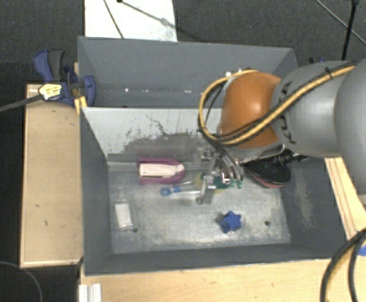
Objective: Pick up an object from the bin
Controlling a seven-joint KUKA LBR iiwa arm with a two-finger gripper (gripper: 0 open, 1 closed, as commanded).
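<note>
The gripper (pixel 205 192) hangs low over the middle of the grey metal bin (pixel 95 187). Its tip is at the right end of a slender pale stick with a blue end (pixel 168 191). That stick lies flat on the bin floor, just below a mauve rectangular block with a white side (pixel 161 169). We cannot tell how the jaws stand, nor whether the stick is between them, because the wrist parts hide that spot.

We judge the stick to be the thing nearest to hand. It looks light and stiff, probably plastic, and thin and smooth enough to roll or slip from a loose grip. We would take it across its shaft near the middle, not at the blue end, so that it does not tip when lifted. Flat on metal, it leaves little room beneath, so the jaws must come right down to the floor.

A small crumpled blue lump (pixel 231 221) lies near, to the front right. A small white oblong block (pixel 123 214) lies well apart at the left.
</note>
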